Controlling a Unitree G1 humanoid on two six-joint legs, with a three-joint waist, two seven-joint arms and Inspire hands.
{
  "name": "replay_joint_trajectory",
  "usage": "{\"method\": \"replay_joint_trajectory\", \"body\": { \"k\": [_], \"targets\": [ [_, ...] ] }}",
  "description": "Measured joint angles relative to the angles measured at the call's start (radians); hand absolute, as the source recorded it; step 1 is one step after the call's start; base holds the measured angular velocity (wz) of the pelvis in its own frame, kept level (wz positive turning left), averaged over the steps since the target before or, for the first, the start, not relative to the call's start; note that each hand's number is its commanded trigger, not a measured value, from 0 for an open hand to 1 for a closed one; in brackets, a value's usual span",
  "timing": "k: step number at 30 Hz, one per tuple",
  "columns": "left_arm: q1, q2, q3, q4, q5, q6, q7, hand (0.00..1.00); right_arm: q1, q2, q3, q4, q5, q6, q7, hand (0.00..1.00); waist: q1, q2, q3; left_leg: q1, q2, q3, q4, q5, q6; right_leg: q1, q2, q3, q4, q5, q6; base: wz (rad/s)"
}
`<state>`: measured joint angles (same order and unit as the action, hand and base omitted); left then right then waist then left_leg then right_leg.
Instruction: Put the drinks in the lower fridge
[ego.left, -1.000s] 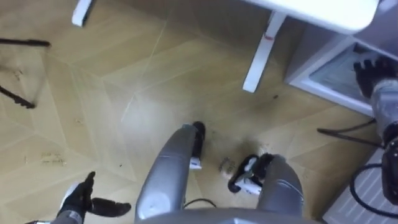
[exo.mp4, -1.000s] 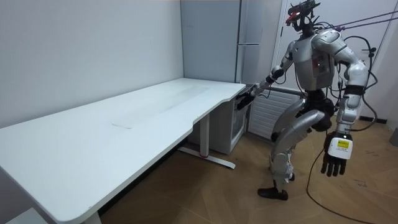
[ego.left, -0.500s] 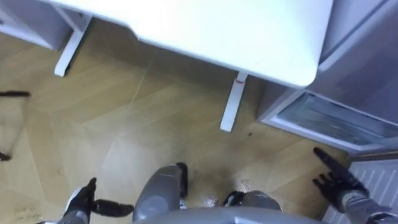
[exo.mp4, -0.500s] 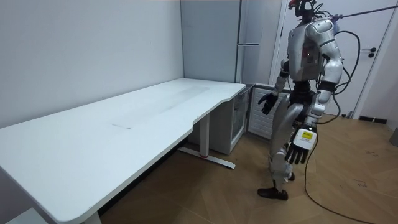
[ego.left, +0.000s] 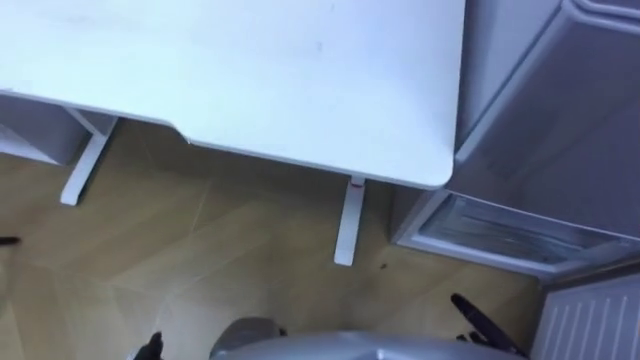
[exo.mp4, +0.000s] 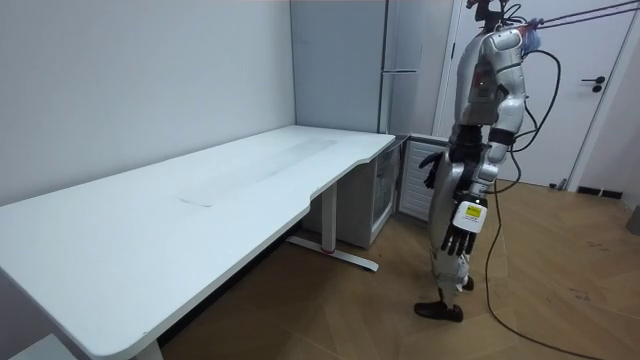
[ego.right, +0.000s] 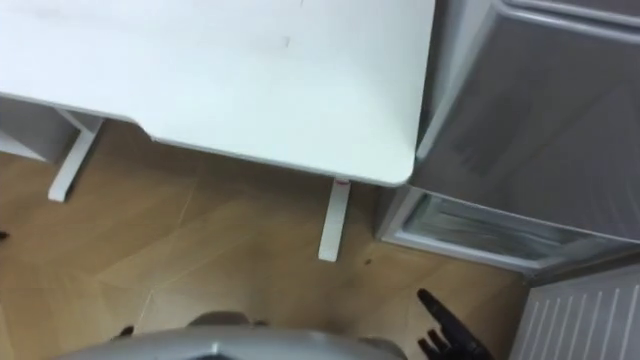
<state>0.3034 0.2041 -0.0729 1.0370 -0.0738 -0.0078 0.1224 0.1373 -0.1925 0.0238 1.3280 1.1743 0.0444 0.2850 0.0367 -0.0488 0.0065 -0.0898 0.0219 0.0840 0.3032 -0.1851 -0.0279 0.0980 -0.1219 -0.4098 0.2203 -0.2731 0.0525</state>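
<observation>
Favour the right hand (ego.left: 478, 318), empty with fingers straight, as nearer the lower fridge (ego.left: 500, 235) lying just ahead of it, right of the desk (ego.left: 250, 80) corner; left hand (exo.mp4: 460, 222) slack, empty, farther off; no drink picked up yet.

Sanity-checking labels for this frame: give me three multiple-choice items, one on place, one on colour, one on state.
1. The robot stands: A at a sink; B by the table's end, near the fridge; C behind the table.
2. Table top: A black; B wood; C white.
3. Right hand: A open; B shut on a bottle; C shut on a handle.
B: the room view shows it there. C: the top is plain white. A: its fingers are straight, holding nothing.
</observation>
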Motion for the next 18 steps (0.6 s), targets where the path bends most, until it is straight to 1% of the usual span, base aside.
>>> {"method": "replay_joint_trajectory", "body": {
  "k": [2,5,8,9,10,12,15,18],
  "targets": [
    [0.005,-0.008,0.024,0.005,0.0,0.0,0.003,0.0,-0.004,0.0,-0.024,-0.001,-0.05,-0.001,-0.004,0.0,-0.008,0.0,0.0009,0.012,0.0,0.002,-0.006,0.0,0.0,0.012,0.002,0.004,-0.009,0.003,0.0,-0.04],
    [0.01,-0.008,0.05,0.005,0.003,0.0,0.004,0.0,-0.001,0.0,-0.047,-0.009,-0.154,-0.003,-0.016,0.0,-0.012,-0.003,0.001,0.034,0.001,0.008,-0.014,-0.001,-0.002,0.029,0.005,0.018,-0.018,0.007,0.0,-0.08],
    [0.007,-0.009,0.052,0.003,0.003,0.001,0.005,0.0,0.0,-0.001,-0.046,-0.009,-0.225,-0.002,-0.022,0.0,-0.023,-0.003,0.0012,0.043,0.001,0.009,-0.021,-0.001,-0.002,0.034,0.005,0.026,-0.018,0.007,0.0,-0.04],
    [0.006,-0.013,0.066,0.003,0.005,0.003,0.004,0.0,0.0,0.0,-0.046,-0.009,-0.271,-0.001,-0.022,0.0,-0.032,-0.004,0.0017,0.053,0.0,0.01,-0.025,-0.001,-0.002,0.044,0.005,0.026,-0.024,0.007,0.0,0.0],
    [0.005,-0.015,0.076,0.003,0.007,0.004,0.004,0.0,0.001,0.0,-0.046,-0.009,-0.293,-0.001,-0.022,0.0,-0.033,-0.005,0.0015,0.06,-0.001,0.01,-0.028,-0.001,-0.002,0.051,0.006,0.026,-0.029,0.008,0.002,0.0],
    [-0.013,-0.017,0.108,0.003,0.009,0.006,0.003,0.0,0.004,0.0,-0.046,-0.004,-0.386,0.0,-0.022,0.0,-0.034,-0.007,0.0022,0.075,-0.001,0.014,-0.032,-0.001,-0.002,0.067,0.007,0.031,-0.035,0.01,0.003,-0.05],
    [-0.041,-0.019,0.119,-0.001,0.01,0.007,0.004,0.0,-0.001,0.001,-0.043,0.009,-0.518,0.001,-0.025,0.0,-0.031,-0.003,0.0018,0.08,0.0,0.02,-0.036,-0.001,-0.002,0.066,0.009,0.043,-0.035,0.012,0.002,-0.07],
    [-0.078,-0.027,0.13,0.0,0.028,0.009,0.009,0.0,-0.001,0.006,-0.044,0.007,-0.58,0.001,-0.051,0.0,-0.032,0.004,0.0022,0.082,0.002,0.025,-0.037,-0.001,-0.002,0.065,0.011,0.051,-0.037,0.016,0.001,-0.08]
  ]
}}
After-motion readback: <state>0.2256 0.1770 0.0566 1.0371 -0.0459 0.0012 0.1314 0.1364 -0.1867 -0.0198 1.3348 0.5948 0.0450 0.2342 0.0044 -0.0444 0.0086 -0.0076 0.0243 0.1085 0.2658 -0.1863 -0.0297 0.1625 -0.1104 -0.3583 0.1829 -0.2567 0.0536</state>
